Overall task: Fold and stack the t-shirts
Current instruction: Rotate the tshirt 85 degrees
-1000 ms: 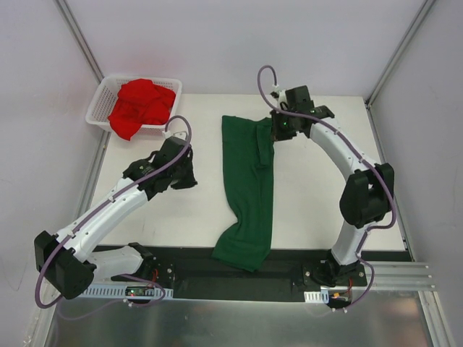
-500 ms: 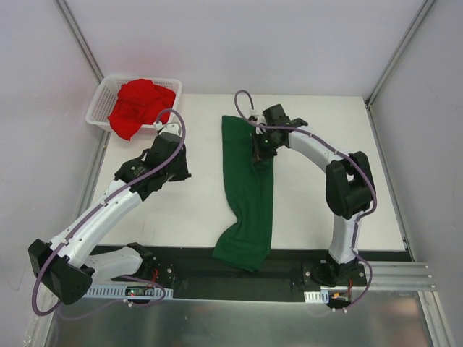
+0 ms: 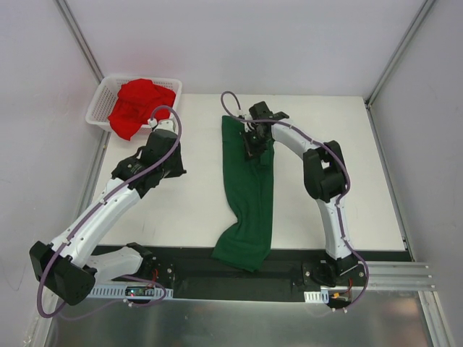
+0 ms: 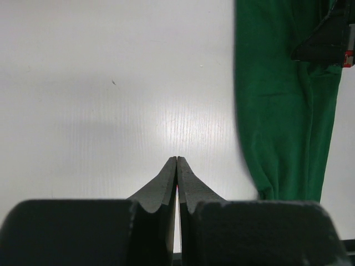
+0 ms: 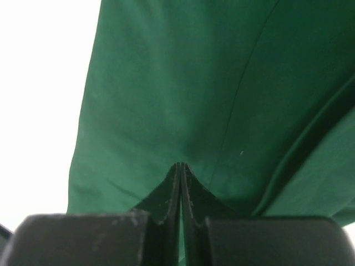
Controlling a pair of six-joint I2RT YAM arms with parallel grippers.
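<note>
- The green t-shirt lies as a long narrow strip down the middle of the white table. Its upper end is near the top centre of the top view, and its lower end hangs over the dark near edge between the two arm bases.
- The right side of its upper part shows a folded ridge of cloth.
- The right gripper sits over that upper part of the shirt, its arm curving in from the lower right of the frame.
- In the right wrist view, the right gripper has its two fingertips pressed tight together with no gap. Green cloth fills almost the whole picture behind them, with a seam running down toward the tips and a dark crease at the right.
- Whether any cloth is pinched between those tips cannot be told.
- The left gripper hangs over bare table, left of the shirt and apart from it.
- In the left wrist view, the left gripper has its fingertips closed to a point and holds nothing. The shirt runs down the right side of that frame.
- The red t-shirt lies crumpled in a heap in the white mesh basket at the upper left, spilling over its near rim.
</note>
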